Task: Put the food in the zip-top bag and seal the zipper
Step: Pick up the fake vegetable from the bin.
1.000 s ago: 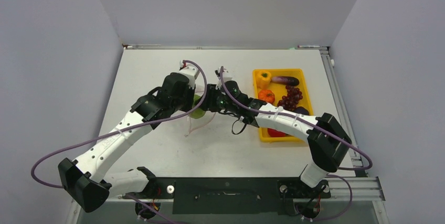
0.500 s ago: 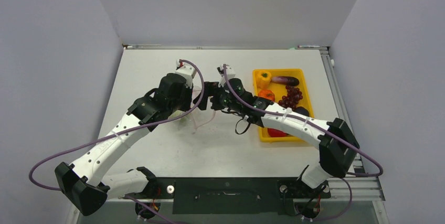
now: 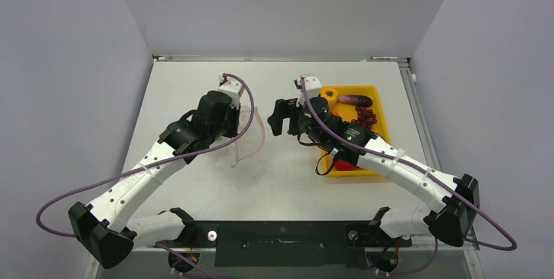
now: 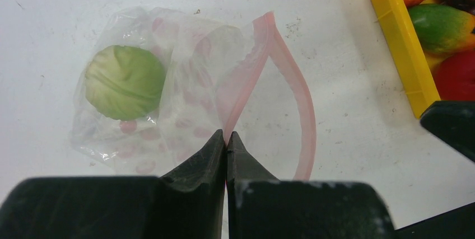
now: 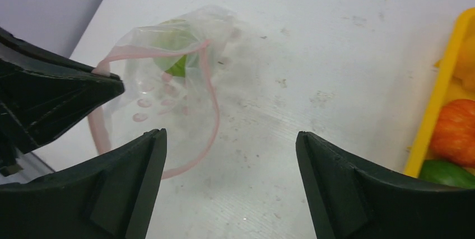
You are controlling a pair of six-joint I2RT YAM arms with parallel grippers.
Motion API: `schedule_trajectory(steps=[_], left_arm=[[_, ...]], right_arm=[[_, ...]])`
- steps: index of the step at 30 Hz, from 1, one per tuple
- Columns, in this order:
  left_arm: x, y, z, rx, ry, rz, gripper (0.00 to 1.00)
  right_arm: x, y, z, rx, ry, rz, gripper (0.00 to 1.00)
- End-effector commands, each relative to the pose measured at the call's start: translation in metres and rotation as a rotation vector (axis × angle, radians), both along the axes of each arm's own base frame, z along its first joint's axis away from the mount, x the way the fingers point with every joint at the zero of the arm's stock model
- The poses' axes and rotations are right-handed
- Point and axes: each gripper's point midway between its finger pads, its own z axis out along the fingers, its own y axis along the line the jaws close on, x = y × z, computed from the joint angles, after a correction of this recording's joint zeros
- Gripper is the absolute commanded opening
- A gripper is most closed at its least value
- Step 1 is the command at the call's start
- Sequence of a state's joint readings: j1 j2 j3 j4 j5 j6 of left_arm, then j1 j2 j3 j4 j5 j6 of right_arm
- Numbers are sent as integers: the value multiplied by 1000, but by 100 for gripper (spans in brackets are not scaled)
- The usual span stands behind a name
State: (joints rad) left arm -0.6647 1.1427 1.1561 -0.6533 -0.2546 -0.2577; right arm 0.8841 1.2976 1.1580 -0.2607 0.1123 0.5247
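Your left gripper (image 4: 226, 138) is pinched tight on the zipper (image 4: 299, 99), holding the mouth of the zip-top bag (image 4: 190, 65) in an open loop on the white table (image 4: 336, 4), with one green food piece (image 4: 124, 82) inside. Your right gripper (image 5: 229, 135) hangs between bag and yellow tray (image 4: 396, 37), its jaws spread wide and empty. The other food (image 4: 442, 26) sits in that tray.
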Motion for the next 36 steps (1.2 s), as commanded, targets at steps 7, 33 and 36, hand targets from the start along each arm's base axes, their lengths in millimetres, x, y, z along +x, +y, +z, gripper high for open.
schedule_trajectory(steps=[7,33,36], left_arm=[[6,-4,13,-39,-51,6,0],[5,-4,14,-40,-53,2,0],[5,-5,16,-44,-56,-1,0]], right_arm=[[21,-106,-10,-250,-22,-286,89],[-24,-201,-128,-461,339,-506,90],[-22,-211,-140,-467,363,-549,90]])
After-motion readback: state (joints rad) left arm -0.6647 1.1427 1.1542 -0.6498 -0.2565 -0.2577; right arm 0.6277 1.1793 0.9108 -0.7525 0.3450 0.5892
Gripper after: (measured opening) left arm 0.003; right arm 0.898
